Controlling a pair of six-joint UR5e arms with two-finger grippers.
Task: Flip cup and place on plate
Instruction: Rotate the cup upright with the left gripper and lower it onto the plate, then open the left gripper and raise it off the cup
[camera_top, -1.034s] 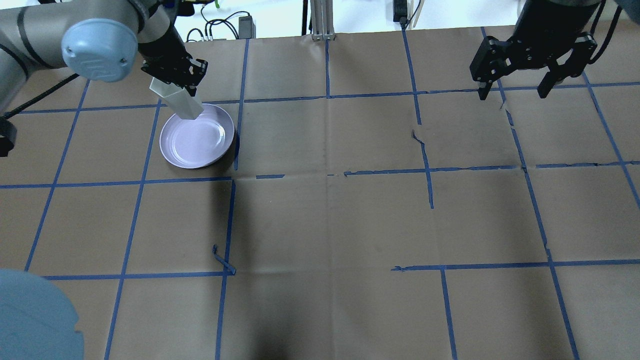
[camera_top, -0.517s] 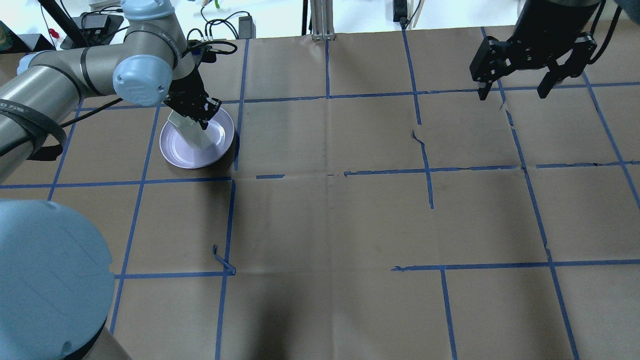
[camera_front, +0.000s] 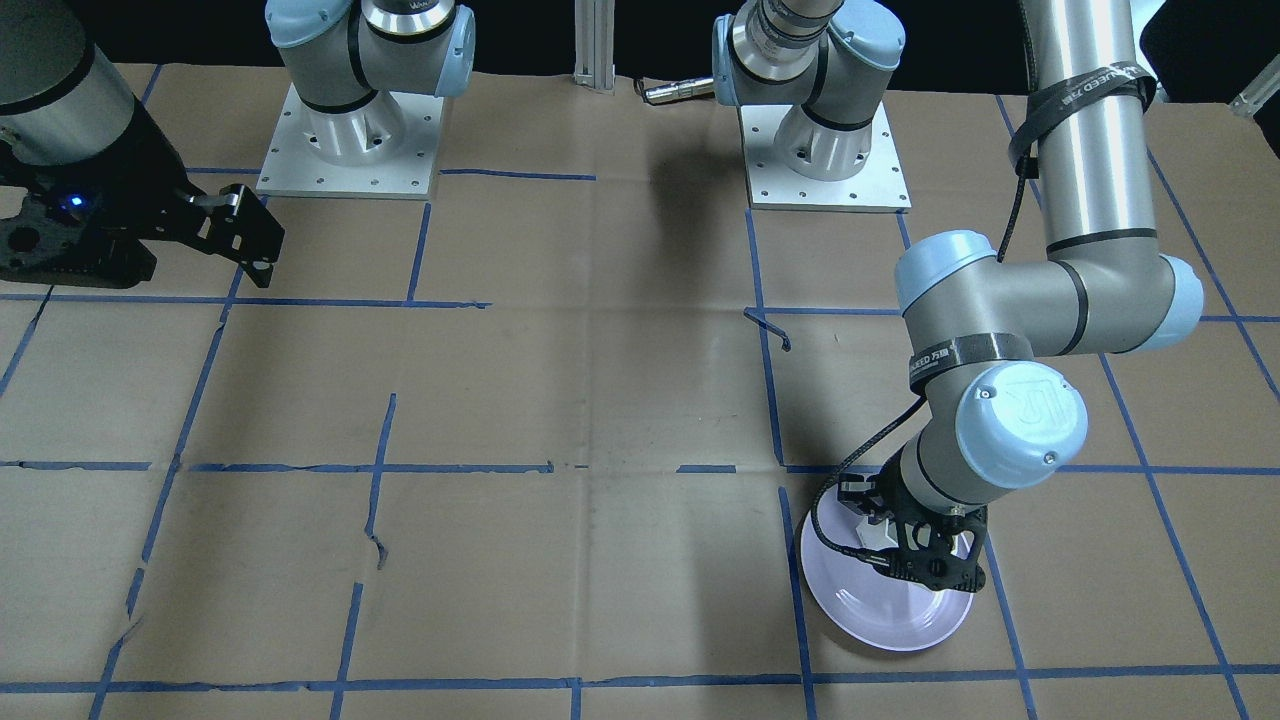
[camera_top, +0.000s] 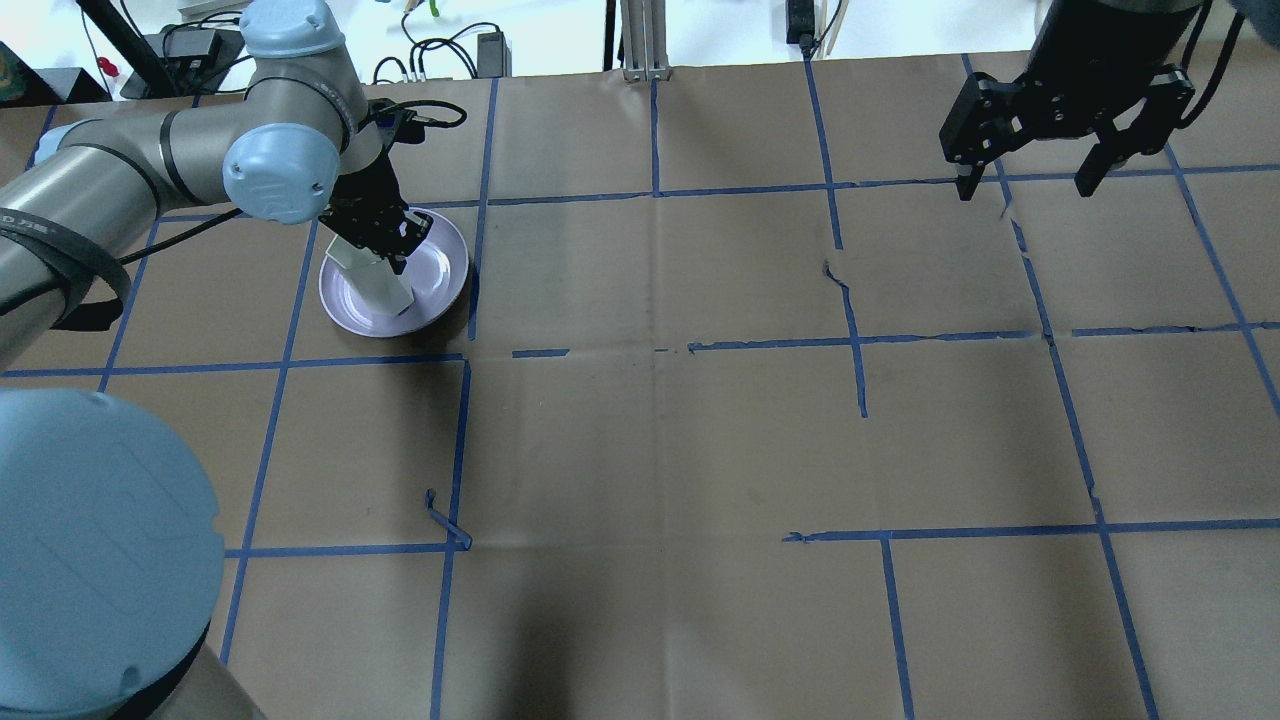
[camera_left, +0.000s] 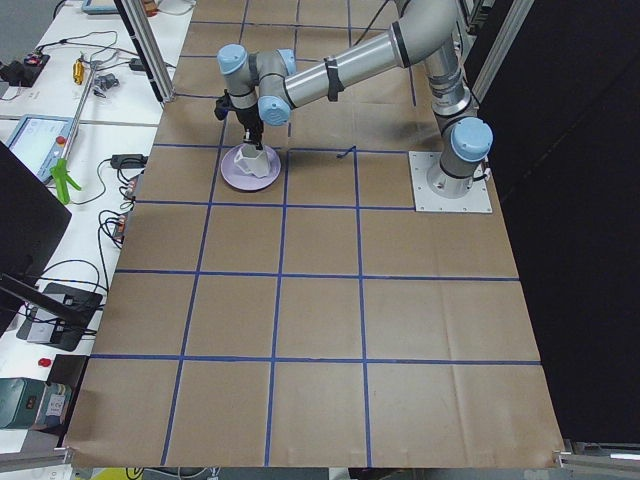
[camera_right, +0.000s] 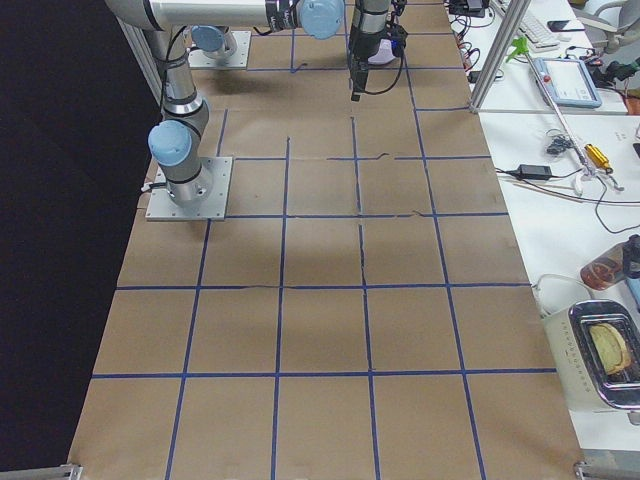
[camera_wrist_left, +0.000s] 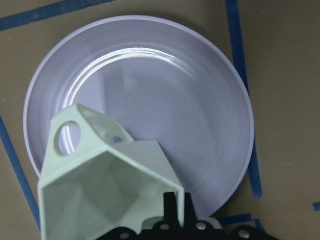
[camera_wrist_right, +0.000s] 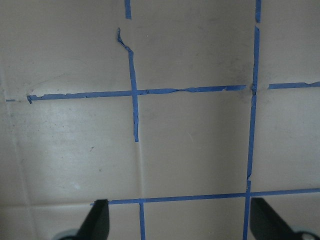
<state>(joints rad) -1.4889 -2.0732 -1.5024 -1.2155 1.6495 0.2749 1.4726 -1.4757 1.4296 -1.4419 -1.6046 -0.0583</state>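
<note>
The white faceted cup (camera_top: 376, 282) is held by my left gripper (camera_top: 374, 236), which is shut on its rim. The cup stands mouth-up over the left part of the pale lavender plate (camera_top: 442, 268). In the left wrist view I look into the cup's open mouth (camera_wrist_left: 102, 192), with its handle toward the plate's left rim (camera_wrist_left: 200, 125). The side view shows the cup (camera_left: 252, 158) low on the plate (camera_left: 238, 181); I cannot tell if it touches. My right gripper (camera_top: 1025, 186) is open and empty, high at the far right.
Brown paper with a blue tape grid covers the table (camera_top: 660, 440). A loose curl of tape (camera_top: 445, 520) lies nearer the robot than the plate. The arm bases (camera_front: 345, 130) stand at the robot's side. Cables and gear lie beyond the far edge (camera_top: 450, 50).
My left gripper has carried the cup from over the plate's far rim down and in over the plate, lower and more upright. The right arm has not moved.
</note>
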